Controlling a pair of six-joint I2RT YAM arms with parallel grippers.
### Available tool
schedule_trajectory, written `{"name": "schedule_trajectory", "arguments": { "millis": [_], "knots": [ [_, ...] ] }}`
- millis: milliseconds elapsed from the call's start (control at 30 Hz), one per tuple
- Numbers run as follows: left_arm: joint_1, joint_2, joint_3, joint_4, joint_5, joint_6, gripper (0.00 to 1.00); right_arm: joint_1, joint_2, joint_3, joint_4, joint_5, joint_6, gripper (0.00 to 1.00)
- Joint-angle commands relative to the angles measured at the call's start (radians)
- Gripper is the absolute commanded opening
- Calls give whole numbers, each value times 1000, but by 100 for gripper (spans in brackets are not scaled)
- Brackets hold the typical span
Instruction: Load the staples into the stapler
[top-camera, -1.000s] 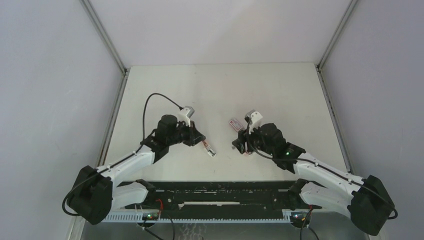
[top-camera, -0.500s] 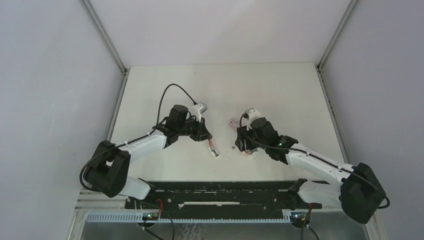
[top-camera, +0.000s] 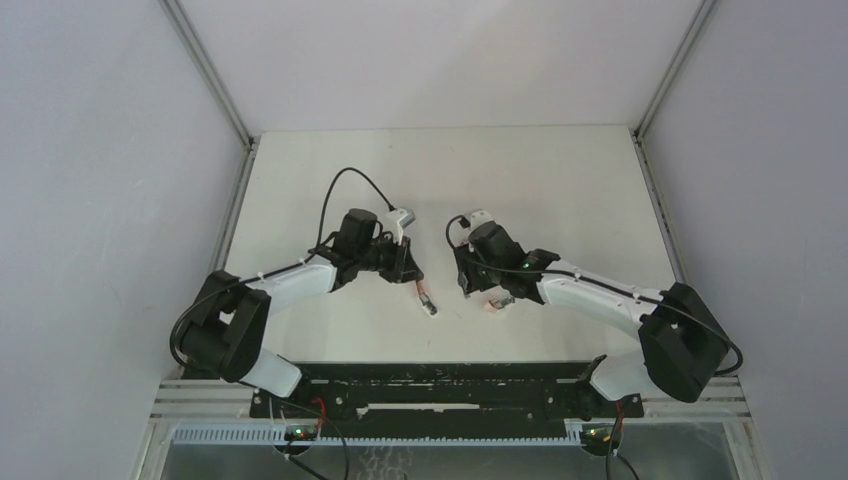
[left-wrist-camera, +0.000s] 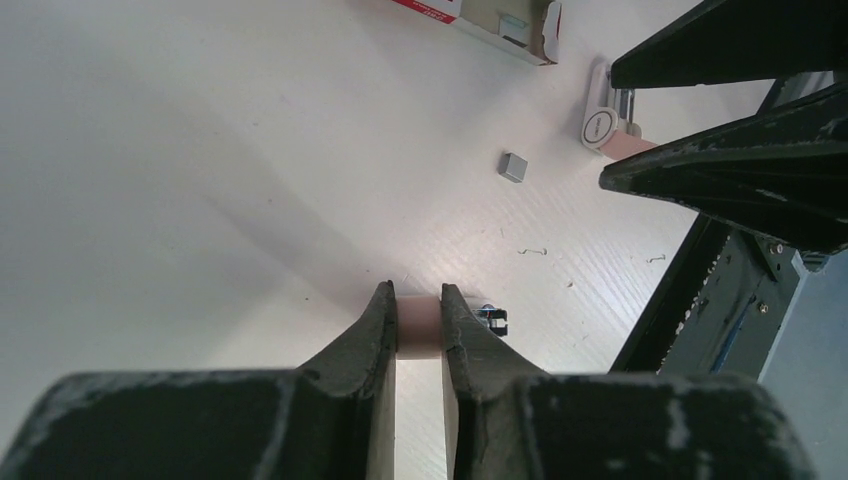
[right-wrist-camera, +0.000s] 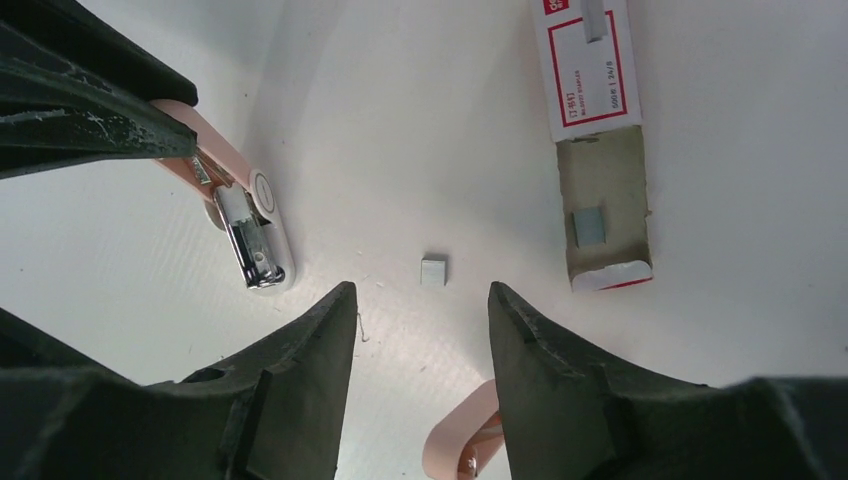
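Shifted leftward, right pincer (right-wrist-camera: 420, 292) hangs spread over staples (right-wrist-camera: 433, 271); left pincer (left-wrist-camera: 418, 300) pinches stapler (left-wrist-camera: 418, 330).

Staples (right-wrist-camera: 433, 271) lie unobstructed; stapler (right-wrist-camera: 250, 238) and box (right-wrist-camera: 592, 110) stand apart on either side.

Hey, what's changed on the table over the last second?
The right end effector swung left, jaws open, and now hangs over the loose staples. The left end effector nudged slightly right early on, keeping its grip on the pink stapler. The second stapler stayed put.
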Motion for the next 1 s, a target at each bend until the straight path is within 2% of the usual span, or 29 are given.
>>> {"name": "schedule_trajectory", "arguments": {
  "millis": [0,167,400,567,767,967],
  "knots": [
    [4,-9,41,24,17,28,22,23,42,68,-31,33,12,49],
    [4,-37,27,32,-3,25,37,32,99,100,-49,15,12,47],
    [4,-74,9,45,-33,24,53,44,169,136,-73,3,12,41],
    [4,-169,-48,98,-192,1,63,52,219,151,-77,13,14,39],
    [42,-350,-154,179,-409,-50,69,53,278,164,-78,42,22,34],
    [53,-467,-209,186,-477,-69,72,53,304,169,-71,57,23,31]
  ]
}}
